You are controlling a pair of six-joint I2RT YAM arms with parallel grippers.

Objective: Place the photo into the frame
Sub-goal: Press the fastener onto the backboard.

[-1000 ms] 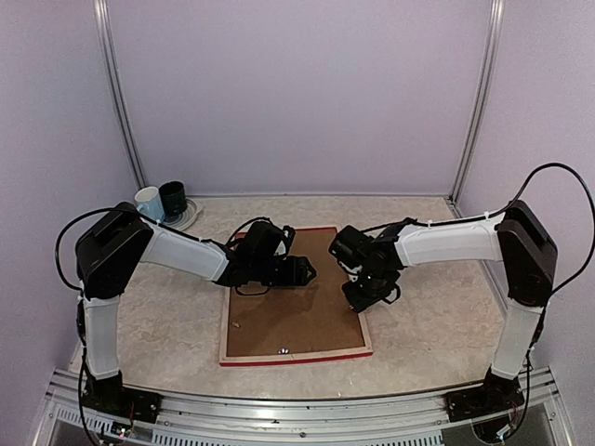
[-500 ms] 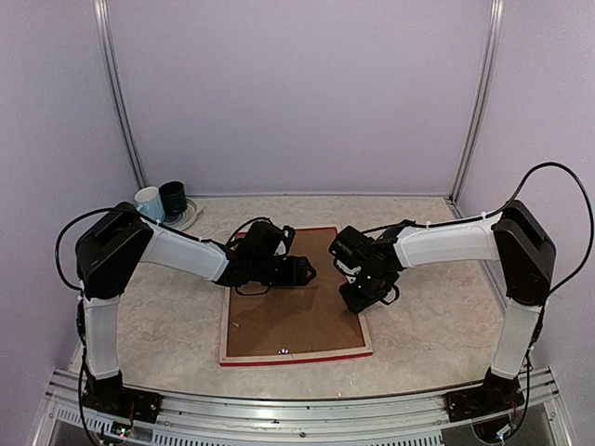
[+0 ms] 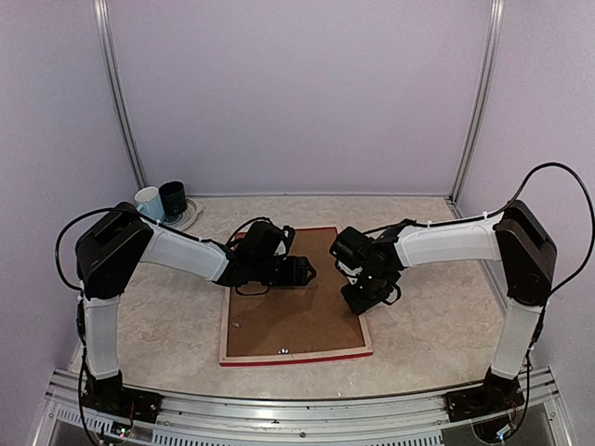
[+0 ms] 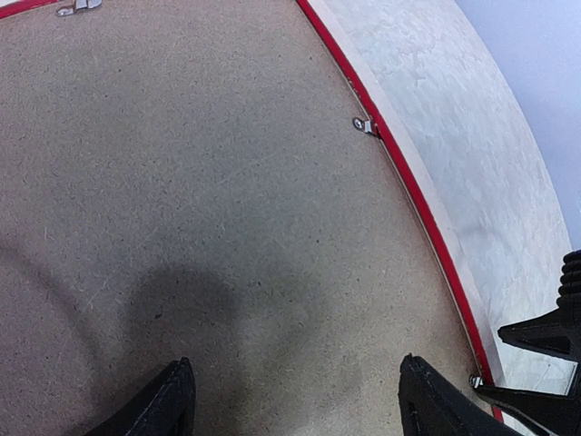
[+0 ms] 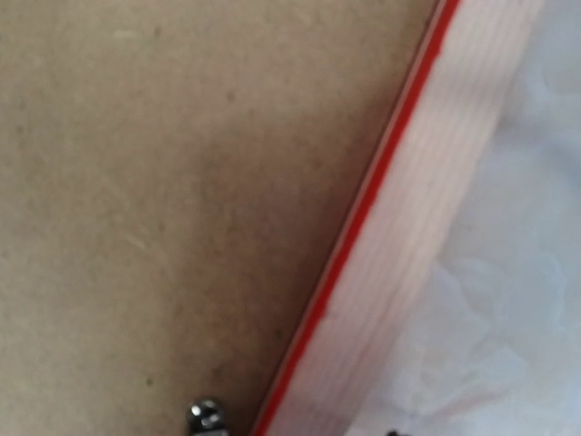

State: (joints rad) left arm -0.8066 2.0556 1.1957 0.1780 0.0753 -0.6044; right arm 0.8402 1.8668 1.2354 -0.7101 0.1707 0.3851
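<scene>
Little has been moved: the left gripper (image 4: 295,386) is held spread over the board (image 4: 182,182) in the frame (image 4: 419,213). The right gripper is part open. Fastening is judged next.

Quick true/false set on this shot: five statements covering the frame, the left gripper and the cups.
1. The frame lies flat on the table, brown backing board up. True.
2. The left gripper is shut on the frame's edge. False: its fingers stand apart over the backing board, holding nothing.
3. A white cup and a dark cup stand at the back left. True.
4. The photo lies on the table beside the frame. False: no photo shows in any view.
5. A metal clip sits at the frame's inner edge. True.
</scene>
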